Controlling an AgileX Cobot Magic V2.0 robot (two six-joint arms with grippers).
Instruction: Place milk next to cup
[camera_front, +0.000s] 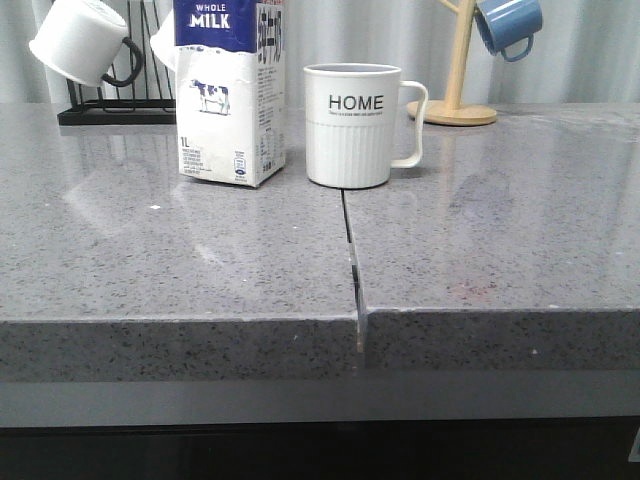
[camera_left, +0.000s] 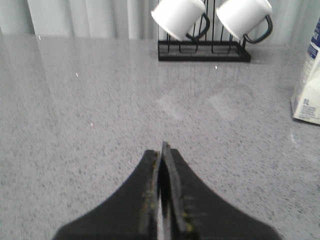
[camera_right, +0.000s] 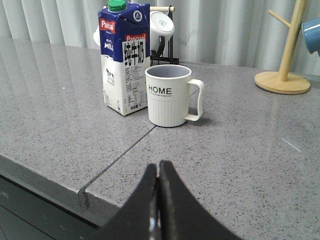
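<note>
The milk, a tall white carton with a blue top and a cow picture, stands upright on the grey counter just left of the cup, a ribbed white mug lettered HOME with its handle to the right. A narrow gap separates them. In the right wrist view the milk and cup stand well ahead of my right gripper, which is shut and empty. My left gripper is shut and empty over bare counter, with the milk at the view's edge. Neither gripper shows in the front view.
A black rack with white, black-handled mugs stands behind the milk at the back left. A wooden mug tree holding a blue mug stands at the back right. A seam splits the counter in front of the cup.
</note>
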